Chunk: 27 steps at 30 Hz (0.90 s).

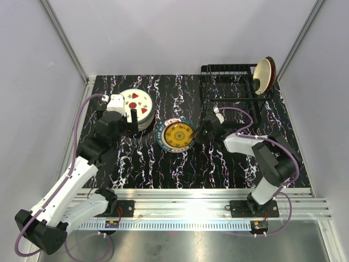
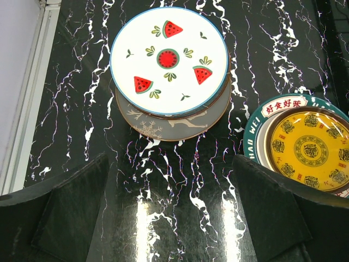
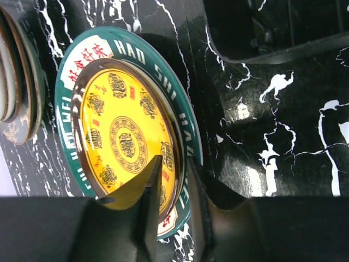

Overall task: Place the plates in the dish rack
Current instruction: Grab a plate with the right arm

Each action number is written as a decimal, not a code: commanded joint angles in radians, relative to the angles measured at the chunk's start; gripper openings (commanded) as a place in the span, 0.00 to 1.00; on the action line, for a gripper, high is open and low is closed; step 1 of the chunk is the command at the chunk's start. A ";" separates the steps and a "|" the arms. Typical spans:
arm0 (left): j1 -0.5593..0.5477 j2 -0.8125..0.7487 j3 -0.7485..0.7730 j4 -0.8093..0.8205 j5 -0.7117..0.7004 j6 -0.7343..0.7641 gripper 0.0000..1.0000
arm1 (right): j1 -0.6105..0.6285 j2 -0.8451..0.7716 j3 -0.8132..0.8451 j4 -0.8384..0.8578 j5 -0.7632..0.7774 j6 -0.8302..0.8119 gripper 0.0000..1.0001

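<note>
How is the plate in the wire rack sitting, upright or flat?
Upright: the round cream ceramic plate, brown-rimmed, stands on edge at the right end of the black wire dish rack.

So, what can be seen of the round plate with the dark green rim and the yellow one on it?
This glossy, ceramic-looking plate with dark green rim lies face up under a smaller yellow one on the black marbled table, close to the stack of plates but apart. White letters and a white patch with red Chinese signs run round the rim; a brown band frames the yellow plate, printed with dark medallions. The right gripper straddles the yellow plate's rim, one finger inside, one outside, and seems to pinch it.
</note>
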 commanded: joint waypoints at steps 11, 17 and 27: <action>-0.004 -0.017 0.023 0.029 0.015 -0.007 0.99 | 0.018 -0.020 0.035 -0.077 0.064 -0.019 0.21; -0.004 -0.019 0.025 0.028 0.013 -0.005 0.99 | 0.019 -0.072 0.020 -0.114 0.093 -0.026 0.10; -0.004 -0.011 0.023 0.029 0.005 -0.005 0.99 | 0.019 -0.136 0.035 -0.151 0.107 -0.026 0.00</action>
